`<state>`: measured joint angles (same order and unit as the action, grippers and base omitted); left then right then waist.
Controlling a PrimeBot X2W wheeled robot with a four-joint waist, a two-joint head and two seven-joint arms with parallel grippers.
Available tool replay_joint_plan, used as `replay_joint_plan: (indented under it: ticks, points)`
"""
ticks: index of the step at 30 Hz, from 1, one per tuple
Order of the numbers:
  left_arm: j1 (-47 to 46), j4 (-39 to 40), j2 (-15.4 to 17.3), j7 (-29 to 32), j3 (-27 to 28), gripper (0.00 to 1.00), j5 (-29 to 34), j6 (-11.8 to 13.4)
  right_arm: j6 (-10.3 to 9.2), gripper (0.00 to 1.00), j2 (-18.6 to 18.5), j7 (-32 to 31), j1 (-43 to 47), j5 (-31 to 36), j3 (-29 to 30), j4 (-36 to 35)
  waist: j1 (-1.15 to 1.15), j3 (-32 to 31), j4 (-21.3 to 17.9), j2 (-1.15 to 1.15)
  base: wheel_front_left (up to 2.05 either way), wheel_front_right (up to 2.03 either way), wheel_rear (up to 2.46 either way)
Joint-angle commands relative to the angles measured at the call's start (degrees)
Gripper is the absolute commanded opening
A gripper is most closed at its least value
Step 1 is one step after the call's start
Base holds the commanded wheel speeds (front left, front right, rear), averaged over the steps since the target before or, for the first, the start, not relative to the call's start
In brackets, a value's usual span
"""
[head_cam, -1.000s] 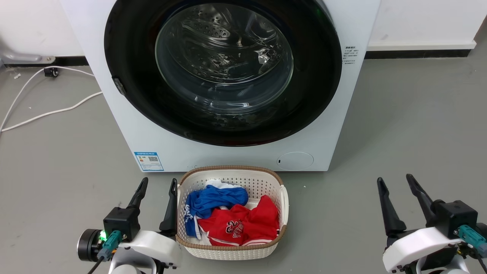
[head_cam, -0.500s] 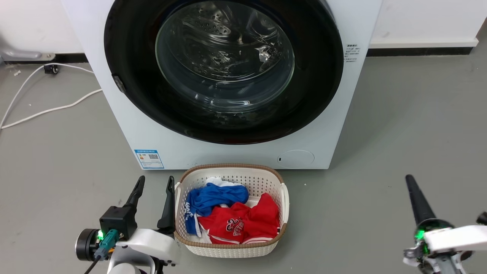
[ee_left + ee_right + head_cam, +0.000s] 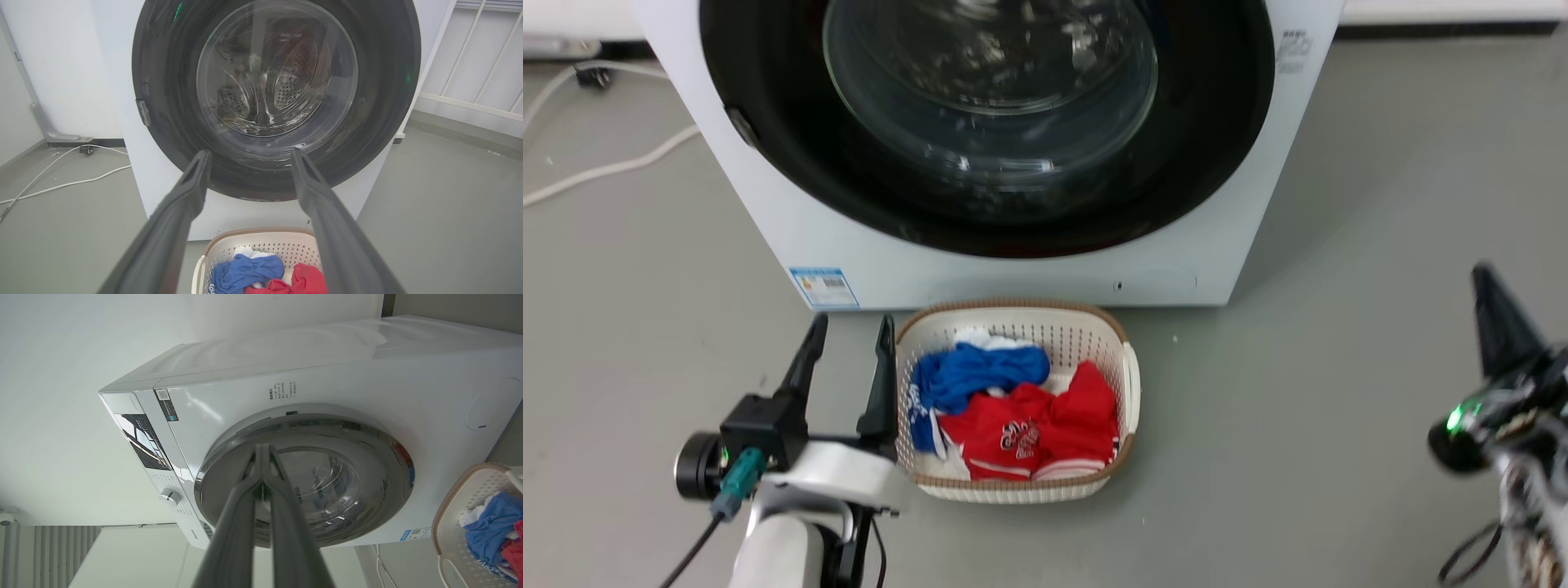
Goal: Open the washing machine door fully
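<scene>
Right pincer point(image 3: 261, 449) rolled sideways, pressed together; left pincer point(image 3: 849, 322) spread beside basket point(image 3: 1013, 304) fronting door point(image 3: 792, 163).

The right gripper point(image 3: 1490, 294), earlier upright with jaws spread, has rolled over, drawn its jaws together and swung toward the right edge, while the head view shifted, raising the washing machine door point(image 3: 1217, 122) and basket point(image 3: 1013, 306) in frame.

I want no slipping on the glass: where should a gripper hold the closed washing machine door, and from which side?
Probably the washing machine door at the outer edge of its black rim, on its free right edge, opposite the small grey tab, coming from the right. The glossy rim and bulging glass offer no hold. Whether the tab is part of the hinge, I cannot tell.
</scene>
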<state>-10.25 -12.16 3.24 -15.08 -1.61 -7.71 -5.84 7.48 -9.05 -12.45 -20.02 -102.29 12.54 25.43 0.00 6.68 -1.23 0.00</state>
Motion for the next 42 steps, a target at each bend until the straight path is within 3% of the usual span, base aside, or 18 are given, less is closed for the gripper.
replay_joint_plan:
  ticks: [1,10,17,31,42]
  points:
    - [-1.25,0.47,-0.03,-0.13,-0.03,1.0,0.24,-0.06,0.02,0.0,-0.78,-0.7,-2.48,-1.15,-0.36,1.11,0.0,2.58,0.05,0.0,0.0,0.0,0.0]
    - [-7.41,3.01,-0.23,-0.13,-1.46,1.0,0.66,0.29,0.02,0.0,-10.29,-5.13,-23.23,-5.08,-8.0,15.71,0.0,11.73,1.94,0.0,0.0,0.0,0.0]
    - [-10.03,4.75,-0.34,-0.14,-3.08,1.0,0.19,0.71,0.02,0.0,-14.55,-9.65,-39.34,-4.32,-15.96,26.04,0.0,16.14,3.83,0.0,0.0,0.0,0.0]
    - [-13.3,6.78,-0.34,-0.13,-5.73,1.0,-1.09,2.85,0.03,0.0,-13.57,-13.82,-60.74,1.21,-26.93,36.93,0.0,22.32,5.52,0.0,0.0,0.0,0.0]
    - [-15.1,7.74,-0.36,-0.13,-6.75,1.0,-2.04,4.12,0.02,0.0,-11.59,-17.86,-66.44,2.89,-30.12,40.09,0.0,25.25,5.75,0.0,0.0,0.0,0.0]
